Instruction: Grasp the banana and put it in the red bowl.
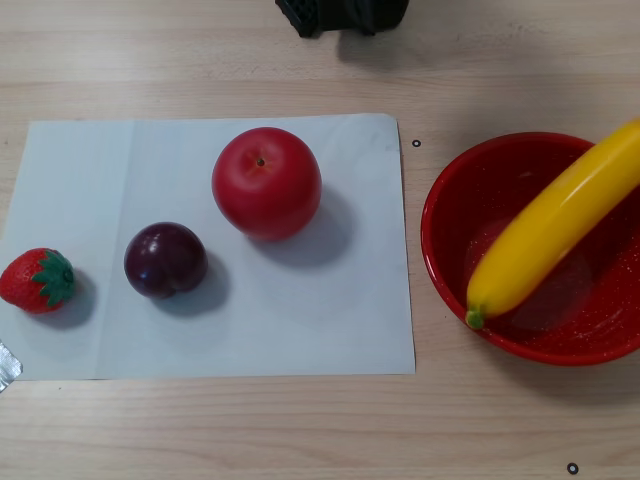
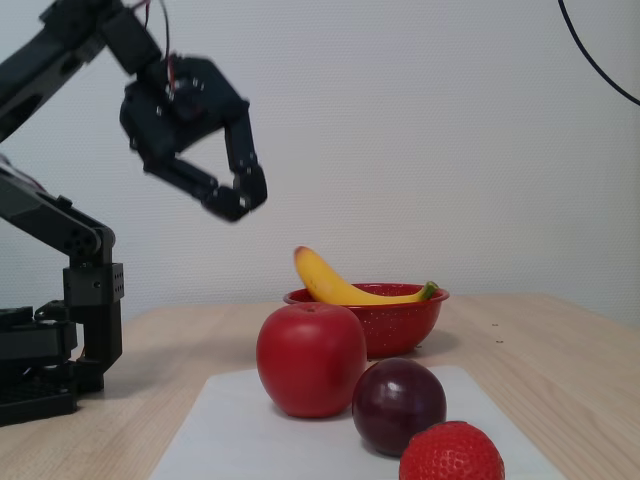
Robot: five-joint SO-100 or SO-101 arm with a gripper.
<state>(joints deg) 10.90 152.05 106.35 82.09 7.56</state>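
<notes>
Glossy plastic banana [image 1: 552, 232] lay across the bowl [image 1: 446, 262]: light, stiff, slippery; grasp mid-length. Gripper [image 2: 240, 200] hung empty, jaws narrowly parted.

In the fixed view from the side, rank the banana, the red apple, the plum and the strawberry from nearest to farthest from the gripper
Going by the fixed view alone, from the gripper, raised at upper left:
1. banana, below and right of it, lying in the red bowl.
2. red apple, lower, on the white sheet.
3. plum, lower right of the apple.
4. strawberry, at the bottom edge.
</notes>
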